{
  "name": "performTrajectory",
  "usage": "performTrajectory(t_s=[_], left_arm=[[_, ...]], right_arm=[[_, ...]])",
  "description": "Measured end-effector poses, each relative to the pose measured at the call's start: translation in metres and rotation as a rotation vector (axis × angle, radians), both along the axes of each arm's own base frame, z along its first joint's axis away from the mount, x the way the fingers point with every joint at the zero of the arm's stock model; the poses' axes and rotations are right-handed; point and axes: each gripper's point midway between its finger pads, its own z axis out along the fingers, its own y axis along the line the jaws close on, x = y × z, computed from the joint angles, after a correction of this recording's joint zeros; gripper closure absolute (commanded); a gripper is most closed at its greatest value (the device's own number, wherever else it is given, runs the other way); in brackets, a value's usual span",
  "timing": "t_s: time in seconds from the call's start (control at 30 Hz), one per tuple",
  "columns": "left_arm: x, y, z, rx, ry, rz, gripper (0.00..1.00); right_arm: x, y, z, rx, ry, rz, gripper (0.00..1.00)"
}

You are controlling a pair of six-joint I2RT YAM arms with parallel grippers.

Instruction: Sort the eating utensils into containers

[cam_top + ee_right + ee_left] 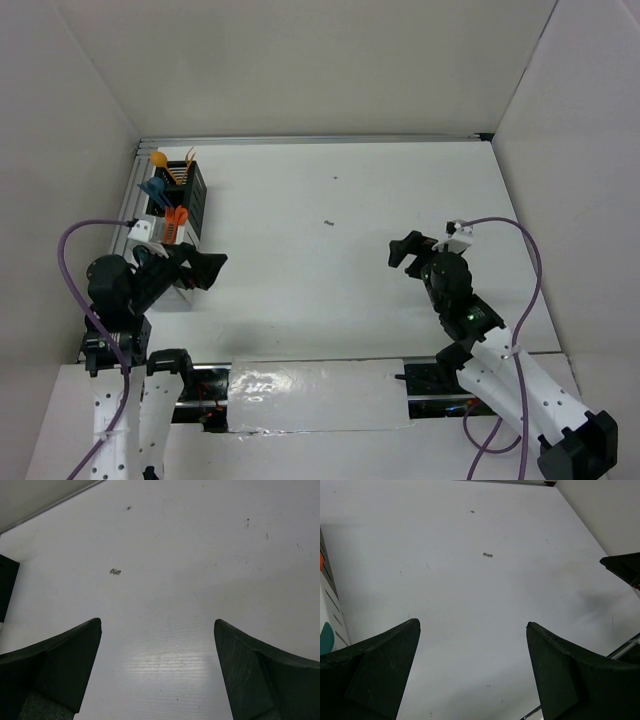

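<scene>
The containers [172, 205] stand in a row at the table's left edge: a black slatted bin [188, 183] at the far end and white bins nearer me. Eating utensils stand in them: an orange spoon [158, 157], a dark blue piece [155, 187] and a red-orange piece [177, 218]. My left gripper [203, 268] is open and empty just right of the nearest bin. In the left wrist view [472, 624] only bare table lies between its fingers, and a teal utensil [325, 637] shows at the left edge. My right gripper [401, 252] [157, 622] is open and empty over the table's right half.
A small dark speck [328, 222] lies on the white table [330, 290] mid-way back; it also shows in both wrist views [487, 555] [115, 572]. White walls enclose the table on three sides. The black bin's edge [7, 585] shows at the right wrist view's left.
</scene>
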Motion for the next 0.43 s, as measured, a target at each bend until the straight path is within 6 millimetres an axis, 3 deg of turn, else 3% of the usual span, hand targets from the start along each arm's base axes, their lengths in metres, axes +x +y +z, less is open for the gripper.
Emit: performTrajectory(t_s=[0.43], left_arm=[[0.0005, 0.0023, -0.0038, -0.018, 0.03, 0.031, 0.0]], right_arm=[[-0.0005, -0.0026, -0.0086, -0.008, 0.026, -0.018, 0.0]])
